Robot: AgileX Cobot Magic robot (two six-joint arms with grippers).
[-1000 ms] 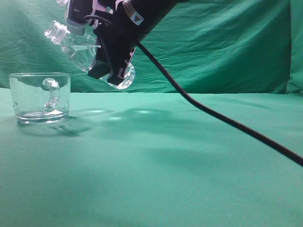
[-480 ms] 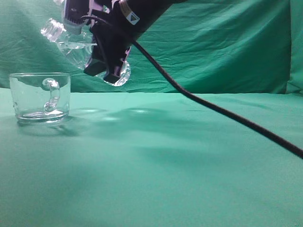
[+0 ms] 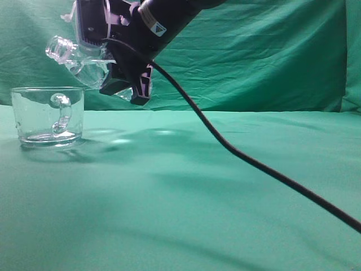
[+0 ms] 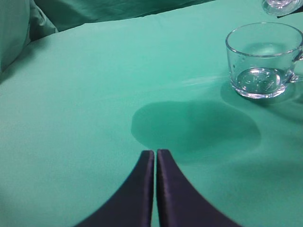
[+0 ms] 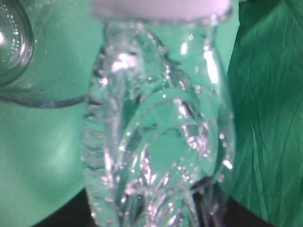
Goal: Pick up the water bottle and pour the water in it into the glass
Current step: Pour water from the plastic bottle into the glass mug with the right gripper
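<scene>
The clear water bottle [image 3: 84, 63] is tilted almost level, with its capless neck [image 3: 59, 49] pointing left, above the glass. My right gripper [image 3: 121, 79] is shut on the bottle's ribbed body, which fills the right wrist view [image 5: 156, 132]. A little clear water [image 3: 90, 58] lies in the bottle; no stream shows. The glass [image 3: 48, 116], a short clear mug with a looped handle, stands on the green cloth at the left. It also shows in the left wrist view [image 4: 262, 61] and the right wrist view [image 5: 12, 42]. My left gripper [image 4: 155, 153] is shut and empty over the cloth.
A green cloth [image 3: 214, 192] covers the table and a green backdrop [image 3: 259, 51] hangs behind. The right arm's black cable [image 3: 254, 164] slopes down across the right half of the exterior view.
My right gripper has carried the bottle to the left and tipped it further towards level. Its neck now hangs over the glass. The glass has not moved.
</scene>
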